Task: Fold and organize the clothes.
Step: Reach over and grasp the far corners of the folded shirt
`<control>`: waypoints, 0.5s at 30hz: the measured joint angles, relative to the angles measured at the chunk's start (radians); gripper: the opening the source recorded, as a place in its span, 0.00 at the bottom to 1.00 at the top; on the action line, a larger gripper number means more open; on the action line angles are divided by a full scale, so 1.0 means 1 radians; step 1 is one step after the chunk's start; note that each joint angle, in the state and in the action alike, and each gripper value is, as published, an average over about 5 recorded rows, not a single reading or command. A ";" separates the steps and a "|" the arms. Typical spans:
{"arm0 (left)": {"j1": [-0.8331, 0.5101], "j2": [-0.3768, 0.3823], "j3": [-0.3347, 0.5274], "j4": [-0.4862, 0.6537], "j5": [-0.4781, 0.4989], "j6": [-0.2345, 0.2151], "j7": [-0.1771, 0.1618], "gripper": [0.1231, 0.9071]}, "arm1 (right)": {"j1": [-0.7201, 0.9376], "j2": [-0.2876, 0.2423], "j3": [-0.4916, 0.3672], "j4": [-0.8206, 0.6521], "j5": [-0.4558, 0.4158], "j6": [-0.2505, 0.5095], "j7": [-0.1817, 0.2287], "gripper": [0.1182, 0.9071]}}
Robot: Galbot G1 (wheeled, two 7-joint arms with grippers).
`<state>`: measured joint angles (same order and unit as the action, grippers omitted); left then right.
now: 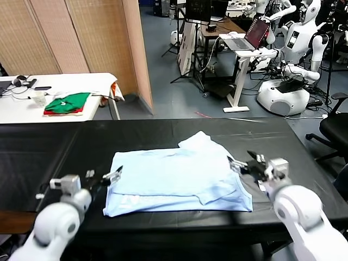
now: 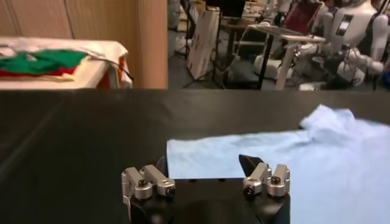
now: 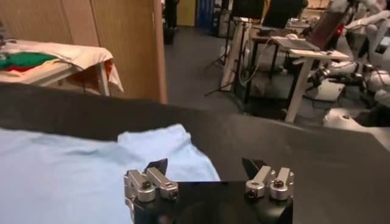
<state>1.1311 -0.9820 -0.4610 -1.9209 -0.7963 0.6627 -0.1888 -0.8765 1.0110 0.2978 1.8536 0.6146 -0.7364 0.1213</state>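
head: I'm seeing the T-shirt (image 1: pixel 179 176) lying partly folded on the black tabletop (image 1: pixel 54 147), left claw (image 1: pixel 111 176) at its left edge, right claw (image 1: pixel 242 163) at its right edge | left wrist: claw (image 2: pixel 204 173) gaping, holding nothing | right wrist: claw (image 3: pixel 207 170) gaping over shirt edge, empty

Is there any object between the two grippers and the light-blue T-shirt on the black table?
Nothing visible. The T-shirt lies alone on the black table. The left gripper, open, sits at its left edge; the right gripper, open, sits at its right edge. The green and red pile lies on another table.
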 joint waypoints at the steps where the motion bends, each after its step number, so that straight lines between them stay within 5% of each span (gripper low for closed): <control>1: -0.033 -0.001 0.017 0.028 -0.006 0.008 0.000 1.00 | 0.030 0.005 -0.020 -0.034 0.001 0.000 -0.002 1.00; 15: -0.316 -0.035 0.161 0.333 0.006 0.052 0.012 1.00 | 0.318 0.102 -0.210 -0.424 -0.006 0.000 -0.053 1.00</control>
<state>0.8155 -1.0174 -0.3003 -1.5876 -0.7902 0.7144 -0.1773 -0.5586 1.1130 0.0875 1.4300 0.6085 -0.7363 0.0688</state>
